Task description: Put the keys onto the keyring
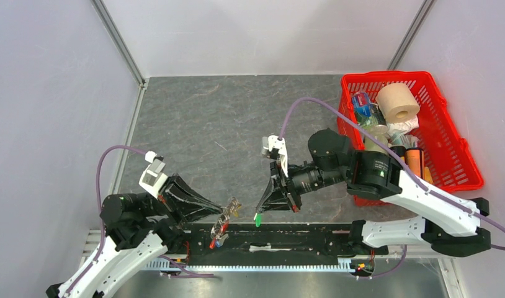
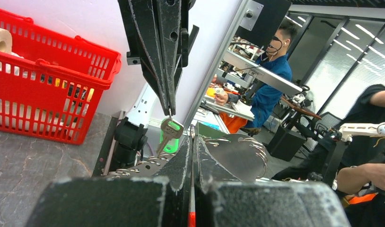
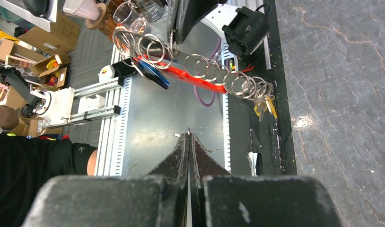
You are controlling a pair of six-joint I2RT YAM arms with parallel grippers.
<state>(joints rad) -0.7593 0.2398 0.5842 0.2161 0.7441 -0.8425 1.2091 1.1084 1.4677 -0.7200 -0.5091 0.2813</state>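
My left gripper (image 1: 227, 208) is shut on the keyring (image 1: 224, 222), which hangs over the table's near edge. In the right wrist view the keyring (image 3: 219, 75) is a chain of several silver rings with the red fob (image 3: 193, 80), a blue-headed key (image 3: 156, 77) and brass keys (image 3: 265, 101) on it. My right gripper (image 1: 260, 211) is shut on a green-headed key (image 1: 257, 219), just right of the left gripper. In the left wrist view this key (image 2: 170, 130) hangs from the right fingertips, close above the left gripper (image 2: 192, 139). The key is apart from the ring.
A red basket (image 1: 451, 146) at the right holds a toilet roll (image 1: 397, 102) and other items. A black strip (image 1: 299, 239) runs along the table's near edge, with metal rails below it. Walls stand at left, back and right.
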